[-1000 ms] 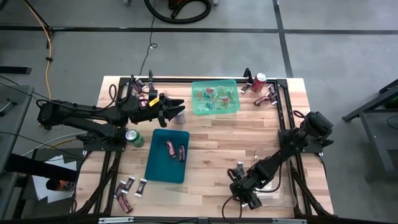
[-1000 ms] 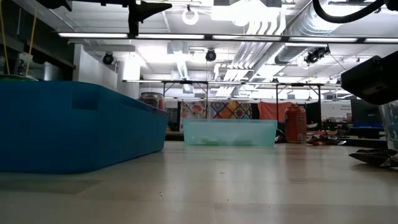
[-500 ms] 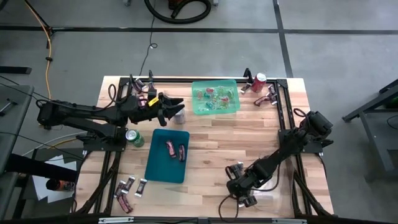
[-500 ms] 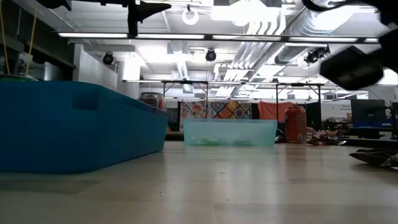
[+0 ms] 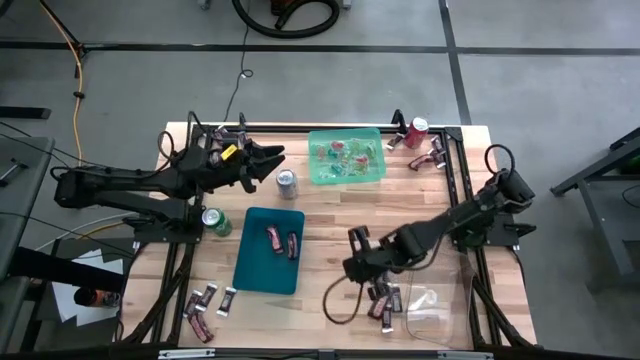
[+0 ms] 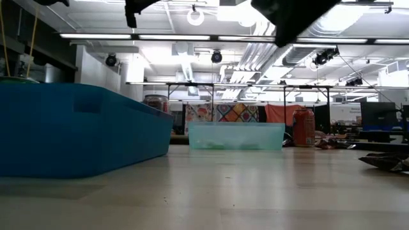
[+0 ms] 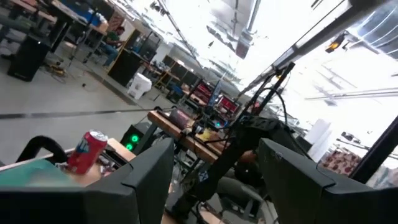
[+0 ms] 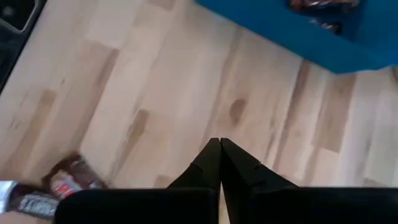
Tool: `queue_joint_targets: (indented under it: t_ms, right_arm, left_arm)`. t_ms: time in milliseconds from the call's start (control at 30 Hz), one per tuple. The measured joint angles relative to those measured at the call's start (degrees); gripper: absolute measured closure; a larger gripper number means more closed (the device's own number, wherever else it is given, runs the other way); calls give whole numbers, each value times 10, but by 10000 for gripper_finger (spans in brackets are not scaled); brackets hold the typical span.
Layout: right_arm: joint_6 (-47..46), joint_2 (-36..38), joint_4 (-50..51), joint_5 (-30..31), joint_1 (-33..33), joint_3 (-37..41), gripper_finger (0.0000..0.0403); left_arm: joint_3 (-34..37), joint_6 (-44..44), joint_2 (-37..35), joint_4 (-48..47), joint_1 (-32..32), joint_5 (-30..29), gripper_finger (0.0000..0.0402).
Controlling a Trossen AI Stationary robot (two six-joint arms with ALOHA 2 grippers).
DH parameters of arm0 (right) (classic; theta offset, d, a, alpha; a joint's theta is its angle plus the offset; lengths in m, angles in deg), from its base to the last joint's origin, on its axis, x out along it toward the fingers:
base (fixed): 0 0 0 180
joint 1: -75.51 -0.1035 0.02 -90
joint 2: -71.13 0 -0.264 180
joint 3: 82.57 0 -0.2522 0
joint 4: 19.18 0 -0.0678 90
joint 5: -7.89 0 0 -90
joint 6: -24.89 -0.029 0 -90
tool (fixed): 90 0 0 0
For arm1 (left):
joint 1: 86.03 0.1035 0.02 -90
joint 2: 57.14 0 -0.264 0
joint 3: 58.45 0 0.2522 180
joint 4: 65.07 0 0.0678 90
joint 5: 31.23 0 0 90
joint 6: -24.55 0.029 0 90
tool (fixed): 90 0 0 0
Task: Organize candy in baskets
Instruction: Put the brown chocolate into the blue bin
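With nothing between its clenched tips, the right gripper (image 5: 356, 262) at four o'clock needed reopening over the bars (image 5: 384, 298); left gripper (image 5: 272, 162) waited released.

Bright, even overhead light from ceiling strip lamps (image 6: 211, 36), glaring white in the low and left wrist views; soft shadows on the desk (image 5: 340, 215); left wrist view smeared, right wrist view soft-focused.

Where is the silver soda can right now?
High view: the silver soda can stands between the left gripper and the light green basket, above the teal basket.
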Motion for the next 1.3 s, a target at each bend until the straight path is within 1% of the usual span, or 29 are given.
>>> queue_joint_targets:
  t_ms: [33, 100, 167, 233, 300, 400, 500, 567, 667, 733, 833, 933, 1133, 1300]
  right_arm:
    - [4, 0, -7, -5, 6, -3, 402]
    - [-2, 0, -16, -46, 17, -8, 402]
    - [-38, 0, -17, -123, 24, -9, 402]
    - [-81, 0, -16, -183, 19, -1, 402]
    - [-126, 0, -15, -204, 4, 9, 402]
    - [-178, 0, -19, -206, -25, 25, 394]
    - [-210, -3, -18, -208, -49, 42, 365]
    - [-225, -3, -28, -209, -59, 57, 332]
    - [-242, -3, -49, -208, -64, 82, 272]
    - [-235, -3, -63, -207, -65, 99, 236]
    - [-218, -3, -81, -205, -67, 126, 200]
    - [-191, -3, -104, -210, -68, 149, 188]
    - [-142, -3, -111, -230, -68, 185, 188]
    - [-121, -3, -119, -230, -68, 204, 188]
  left_arm:
    - [0, 0, -2, -1, 0, 2, 179]
    - [0, 4, -7, -2, 0, 15, 179]
    - [0, 12, -11, -2, 0, 29, 179]
    - [0, 14, -14, -3, 0, 35, 179]
    - [0, 14, -13, -4, 0, 37, 179]
    - [0, 15, -13, -4, 0, 37, 179]
    - [0, 15, -13, -16, 0, 37, 179]
    - [0, 15, -13, -26, 0, 37, 179]
    - [0, 15, -13, -33, 0, 37, 179]
    - [0, 15, -13, -32, 0, 37, 179]
    - [0, 15, -13, -32, 0, 36, 179]
    - [0, 15, -13, -31, 0, 26, 179]
    - [0, 15, -13, -31, 0, 19, 179]
    - [0, 15, -13, -31, 0, 2, 179]
